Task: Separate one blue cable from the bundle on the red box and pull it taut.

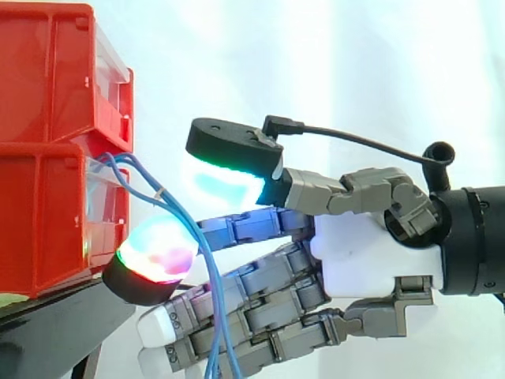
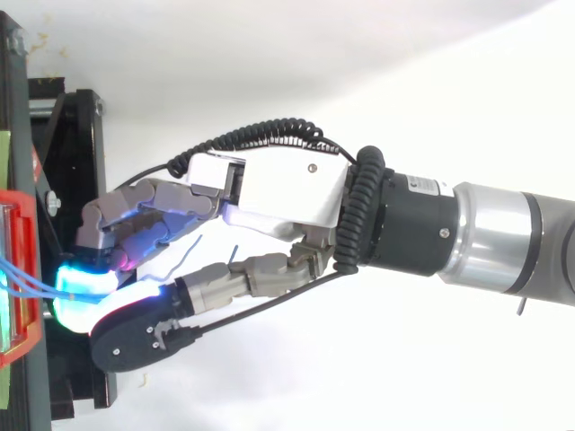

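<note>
The hand reaches level toward the red box's front edge, thumb and fingers apart. Blue cables droop from that edge, crossing the fingers, perhaps brushing one pad; none clamped.

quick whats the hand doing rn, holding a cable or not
hand: cannot be told; blue cables from the red box run across it, grip unclear

Close side and overhead views, shared hand
</note>
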Robot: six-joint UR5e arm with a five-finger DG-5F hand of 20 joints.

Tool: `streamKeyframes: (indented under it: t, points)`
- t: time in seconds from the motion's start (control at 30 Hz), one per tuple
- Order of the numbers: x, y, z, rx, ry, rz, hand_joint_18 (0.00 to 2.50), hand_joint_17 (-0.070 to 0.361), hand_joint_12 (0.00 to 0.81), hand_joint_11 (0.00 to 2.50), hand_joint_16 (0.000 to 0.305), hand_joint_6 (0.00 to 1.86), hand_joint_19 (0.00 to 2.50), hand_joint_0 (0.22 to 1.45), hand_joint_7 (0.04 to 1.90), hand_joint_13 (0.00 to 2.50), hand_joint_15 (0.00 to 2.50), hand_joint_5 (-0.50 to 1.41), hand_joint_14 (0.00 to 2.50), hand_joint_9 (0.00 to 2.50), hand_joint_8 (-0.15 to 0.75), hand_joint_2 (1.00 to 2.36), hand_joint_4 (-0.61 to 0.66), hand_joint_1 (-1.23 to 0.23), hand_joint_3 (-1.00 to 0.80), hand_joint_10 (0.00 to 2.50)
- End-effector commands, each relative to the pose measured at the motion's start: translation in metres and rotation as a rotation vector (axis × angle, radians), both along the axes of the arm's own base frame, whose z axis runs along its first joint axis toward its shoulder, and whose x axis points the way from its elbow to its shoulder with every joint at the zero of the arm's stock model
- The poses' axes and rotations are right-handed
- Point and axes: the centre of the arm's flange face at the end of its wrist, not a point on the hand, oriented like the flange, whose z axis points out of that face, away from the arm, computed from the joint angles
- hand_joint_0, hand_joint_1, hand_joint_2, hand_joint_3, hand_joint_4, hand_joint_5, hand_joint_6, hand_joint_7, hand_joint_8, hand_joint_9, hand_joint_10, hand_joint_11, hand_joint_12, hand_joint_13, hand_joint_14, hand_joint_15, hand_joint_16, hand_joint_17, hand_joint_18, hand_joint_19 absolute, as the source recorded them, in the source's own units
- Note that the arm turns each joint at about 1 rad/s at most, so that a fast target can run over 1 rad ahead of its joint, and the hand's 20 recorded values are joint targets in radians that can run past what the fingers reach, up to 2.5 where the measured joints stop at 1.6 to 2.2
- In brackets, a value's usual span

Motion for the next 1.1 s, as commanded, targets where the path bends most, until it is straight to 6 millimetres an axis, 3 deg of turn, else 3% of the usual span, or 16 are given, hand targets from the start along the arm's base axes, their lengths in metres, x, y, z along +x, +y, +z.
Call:
streamKeyframes:
  t: [0.0, 0.1, 0.3, 0.57, 0.87, 1.07]
  points:
    - [0.001, 0.0, 0.004, 0.006, -0.004, 0.0, 0.33, 0.095, 0.266, 0.23, 0.042, 0.71, 0.31, 0.54, 0.99, 0.5, 0.16, -0.09, 0.01, 0.78, 0.212, 1.0, 0.14, -0.61, -0.49, 0.01]
    - [0.002, 0.0, 0.007, 0.008, -0.007, -0.002, 0.33, 0.092, 0.259, 0.27, 0.041, 0.76, 0.32, 0.56, 0.99, 0.5, 0.17, -0.11, 0.01, 0.77, 0.202, 1.01, 0.1, -0.65, -0.43, 0.01]
    - [0.004, 0.0, 0.014, 0.009, -0.01, -0.003, 0.34, 0.092, 0.261, 0.33, 0.041, 0.89, 0.34, 0.59, 0.78, 0.51, 0.2, -0.16, 0.01, 0.74, 0.193, 1.02, 0.04, -0.71, -0.34, 0.01]
    - [0.002, 0.001, 0.013, 0.007, 0.007, -0.002, 0.4, 0.092, 0.258, 0.35, 0.041, 0.9, 0.35, 0.62, 0.71, 0.54, 0.21, -0.17, 0.01, 0.75, 0.184, 1.01, 0.01, -0.75, -0.41, 0.01]
    - [-0.011, -0.001, 0.008, -0.011, 0.12, 0.012, 0.47, 0.087, 0.253, 0.37, 0.039, 0.9, 0.37, 0.6, 0.78, 0.63, 0.25, -0.12, 0.01, 0.89, 0.176, 1.0, 0.0, -0.79, -0.5, 0.01]
    - [-0.021, -0.005, 0.017, 0.01, 0.175, 0.022, 0.53, 0.091, 0.265, 0.36, 0.04, 0.87, 0.42, 0.51, 0.87, 0.71, 0.3, -0.07, 0.01, 1.01, 0.192, 1.0, 0.06, -0.65, -0.5, 0.01]
